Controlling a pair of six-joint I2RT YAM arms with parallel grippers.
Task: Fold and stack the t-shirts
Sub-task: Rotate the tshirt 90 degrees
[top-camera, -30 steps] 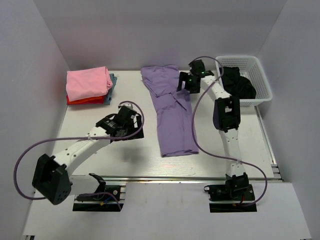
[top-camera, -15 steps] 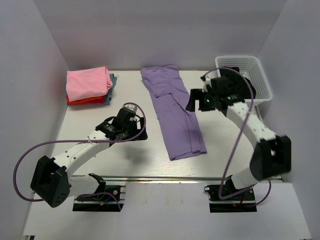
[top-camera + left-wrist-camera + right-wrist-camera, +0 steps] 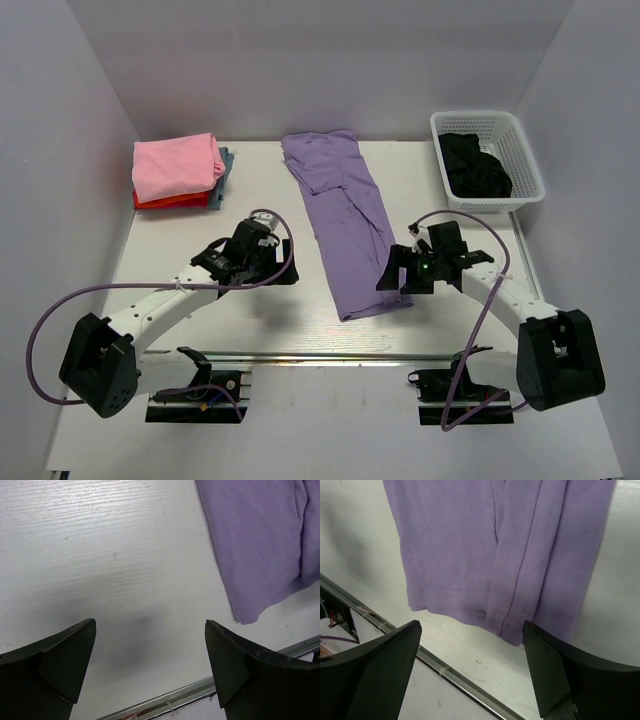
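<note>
The lavender-purple t-shirt [image 3: 345,220] lies folded lengthwise in a long strip down the table's middle. Its near hem shows in the right wrist view [image 3: 485,555] and its near corner in the left wrist view [image 3: 260,540]. A folded stack sits at the far left: pink shirt [image 3: 176,166] on top, red [image 3: 170,202] below, grey-blue edge [image 3: 226,160] behind. My right gripper [image 3: 392,278] is open and empty, just right of the shirt's near end [image 3: 470,670]. My left gripper [image 3: 268,262] is open and empty over bare table, left of the shirt [image 3: 150,675].
A white lattice basket [image 3: 520,150] at the far right holds dark cloth [image 3: 475,168]. A metal rail [image 3: 380,354] runs along the table's near edge. White walls close in the left, back and right sides.
My right arm has swung from the shirt's far end, near the basket, down to its near end. The shirt's near end shifted right. My left gripper has moved slightly right.
</note>
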